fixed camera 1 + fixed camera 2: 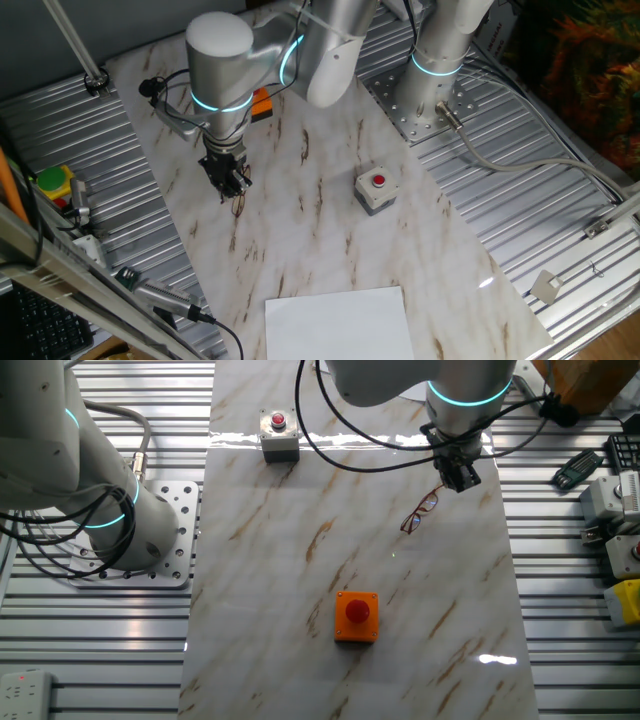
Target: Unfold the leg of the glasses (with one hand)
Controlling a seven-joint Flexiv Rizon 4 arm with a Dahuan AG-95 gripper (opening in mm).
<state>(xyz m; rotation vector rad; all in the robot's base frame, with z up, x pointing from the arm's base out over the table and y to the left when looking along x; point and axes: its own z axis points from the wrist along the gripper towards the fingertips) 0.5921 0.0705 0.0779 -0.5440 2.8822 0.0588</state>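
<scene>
The glasses (419,512) hang from my gripper above the marble tabletop, a small thin dark wire frame; in one fixed view only a faint dark wire (238,204) shows just under the fingertips. The leg (436,493) runs from the frame's end up towards my gripper (461,480). My gripper (232,185) points straight down, its tips at the leg's far end, clear of the table. The dark fingers look close together. They pinch the leg.
A grey button box with a red button (375,188) stands to the right of the glasses, also seen at the table's far end (278,439). An orange box with a red button (356,616) sits nearer. A white sheet (338,322) lies at the table's edge.
</scene>
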